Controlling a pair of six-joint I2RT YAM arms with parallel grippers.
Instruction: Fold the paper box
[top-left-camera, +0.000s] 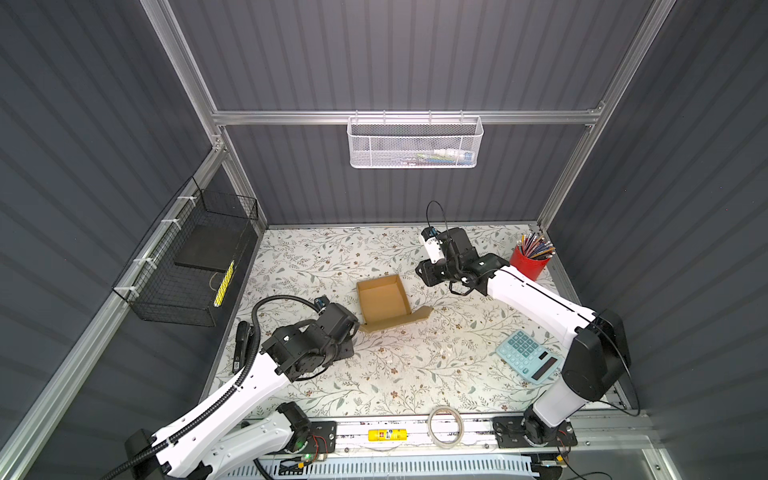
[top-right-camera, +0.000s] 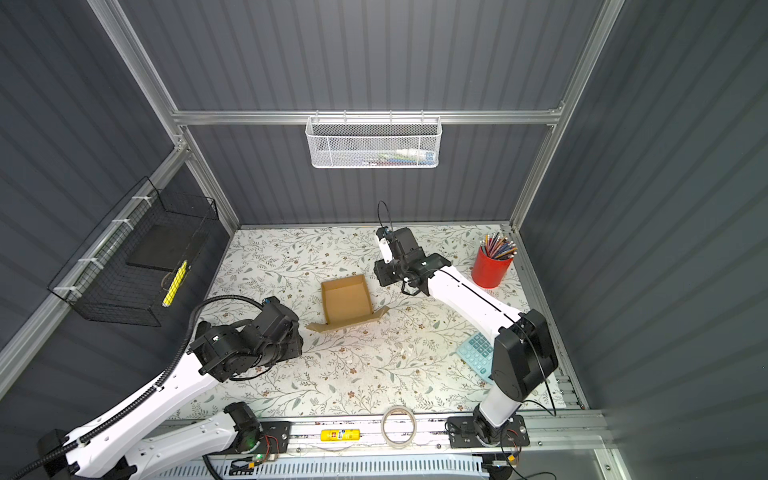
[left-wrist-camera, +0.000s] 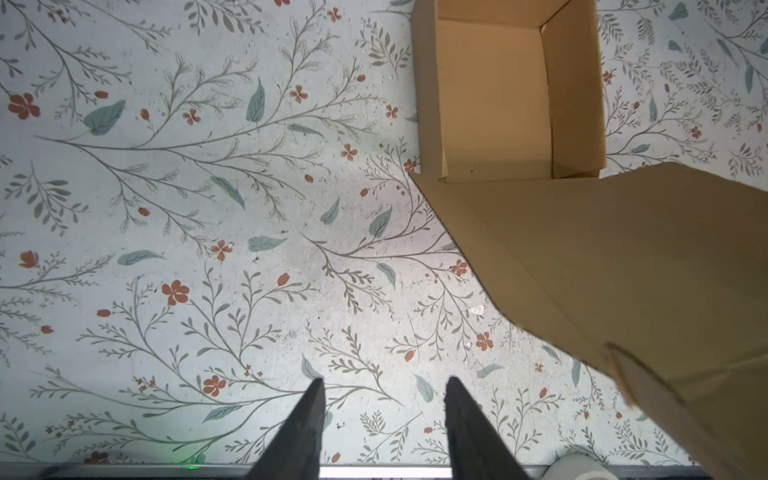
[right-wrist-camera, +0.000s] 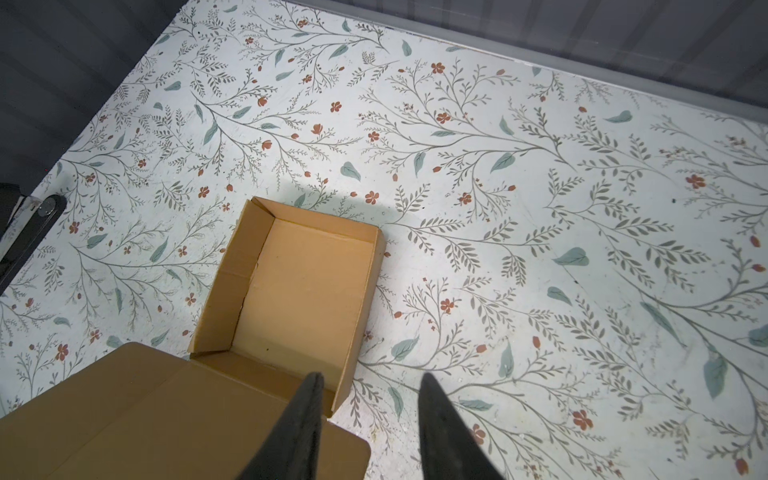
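Note:
The paper box (top-left-camera: 383, 300) (top-right-camera: 347, 300) is a brown cardboard tray standing open at mid-table. Its side walls are up, and its lid flap (top-left-camera: 399, 322) (left-wrist-camera: 623, 266) (right-wrist-camera: 137, 407) rises tilted from the near edge. My left gripper (left-wrist-camera: 386, 380) is open over bare table, left of and nearer than the lid flap, and touches nothing. Its black wrist (top-left-camera: 334, 322) sits just left of the box in both top views. My right gripper (right-wrist-camera: 372, 374) is open and empty, above and behind the box's right side. Its wrist (top-left-camera: 440, 266) is a little apart from the box.
A red cup of pencils (top-left-camera: 530, 259) stands at the back right and a blue calculator (top-left-camera: 528, 361) lies front right. A tape roll (top-left-camera: 445, 426) and a yellow tube (top-left-camera: 387, 435) rest on the front rail. A black wire basket (top-left-camera: 187, 266) hangs on the left wall and a white mesh basket (top-left-camera: 415, 143) on the back.

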